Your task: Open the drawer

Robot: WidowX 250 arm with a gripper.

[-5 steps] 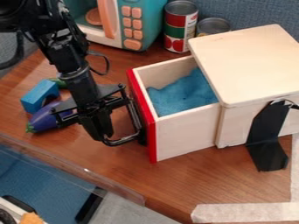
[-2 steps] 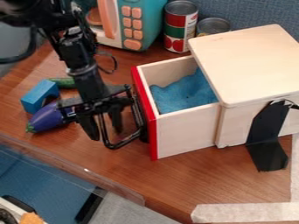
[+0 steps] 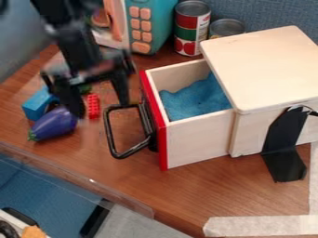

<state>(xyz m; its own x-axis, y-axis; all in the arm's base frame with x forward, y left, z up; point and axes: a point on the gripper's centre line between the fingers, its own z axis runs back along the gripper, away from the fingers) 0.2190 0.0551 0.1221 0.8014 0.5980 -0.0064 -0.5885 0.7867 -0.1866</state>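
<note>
Finding: the gripper [image 3: 101, 108] is open, its fingers spread well apart with nothing held between them. It hangs at the upper left, above and beside the wire handle [image 3: 110, 135]. The right-hand fingertip in the picture lies close to the top of that loop; the arm is blurred here, so contact can be neither confirmed nor ruled out.

The drawer [image 3: 199, 142] stands at centre, drawn out of the wooden box [image 3: 267, 65], its red front [image 3: 162, 144] facing left and blue material [image 3: 192, 100] inside. Opening is judged substantially achieved, the step in hand being a clean release. Recommended: lift straight up, fingers kept spread, until both tips clear the loop, then retire to the upper left. A sideways sweep could snag the wire and drag or shut the drawer; a low exit could knock the loose toys. Should more travel be wanted, hook the loop again and pull squarely away from the box.

Surface, left to right: a blue block [image 3: 36, 104], a purple eggplant [image 3: 55, 124] just beside it, a red block [image 3: 93, 106], all on the brown wood tabletop [image 3: 205, 190]. A toy microwave [image 3: 149, 23] and two cans stand behind. Black tape [image 3: 286, 144] runs from box to table; pale tape [image 3: 261, 226] marks the near right. A blue fabric partition [image 3: 267, 14] backs the station.
</note>
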